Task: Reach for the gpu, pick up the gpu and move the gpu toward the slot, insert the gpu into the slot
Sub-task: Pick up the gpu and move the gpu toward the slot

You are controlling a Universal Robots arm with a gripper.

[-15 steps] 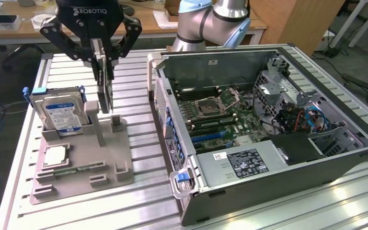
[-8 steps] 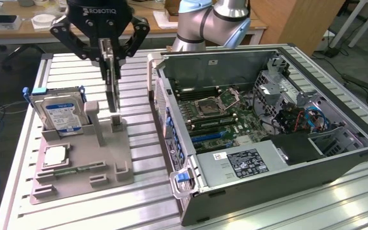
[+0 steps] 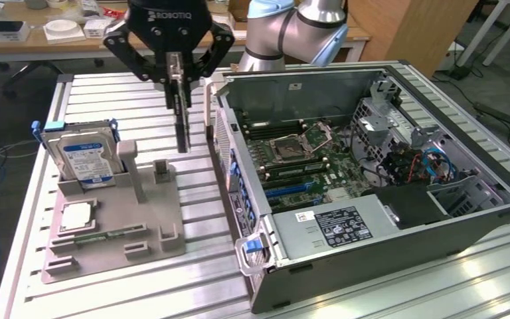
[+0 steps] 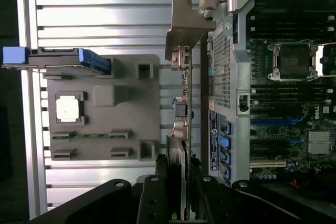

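Dark and thin, the gpu hangs edge-on, long axis vertical, clamped in the gripper at the exterior view's upper left-centre; the slot lies toward its lower right, inside the open computer case.

ROBOTIQ is printed on the gripper (hard drive label illegible).

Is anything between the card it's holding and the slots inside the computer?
Yes. The perforated wall of the case stands between the gpu, hanging outside it, and the motherboard's slots. The case is open on top.
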